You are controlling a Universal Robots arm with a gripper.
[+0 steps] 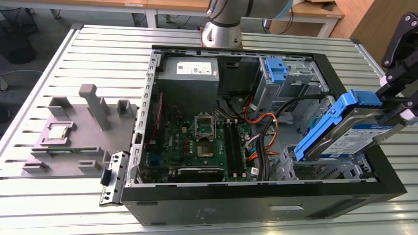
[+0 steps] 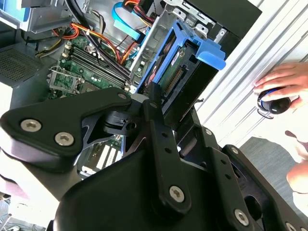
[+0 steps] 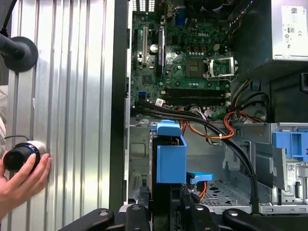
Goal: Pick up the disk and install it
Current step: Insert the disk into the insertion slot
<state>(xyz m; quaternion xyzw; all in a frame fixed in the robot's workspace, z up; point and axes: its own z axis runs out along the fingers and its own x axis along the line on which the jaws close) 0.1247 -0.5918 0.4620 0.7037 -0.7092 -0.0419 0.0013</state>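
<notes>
The disk (image 1: 353, 134) is a silver-grey drive with a white-and-blue label in a blue carrier frame. It hangs tilted, with its end low over the drive cage (image 1: 313, 169) at the exterior view's right end of the open computer case (image 1: 261, 193). My gripper (image 1: 400, 108) is shut on its upper end, coming in from the exterior view's right edge. In both wrist views the blue carrier (image 2: 192, 53) (image 3: 171, 151) sticks out from between my black fingers (image 2: 155, 108), pointing into the case. My gripper (image 3: 166, 211) clamps the near end of the disk.
Inside the case lie the motherboard (image 1: 202, 142), a grey power supply box (image 1: 189, 73), orange and black cables (image 1: 261, 125) beside the cage, and another blue carrier (image 1: 277, 68) in a far bay. A grey fixture block (image 1: 72, 132) stands left. A person's hand (image 3: 21, 175) holds a knob.
</notes>
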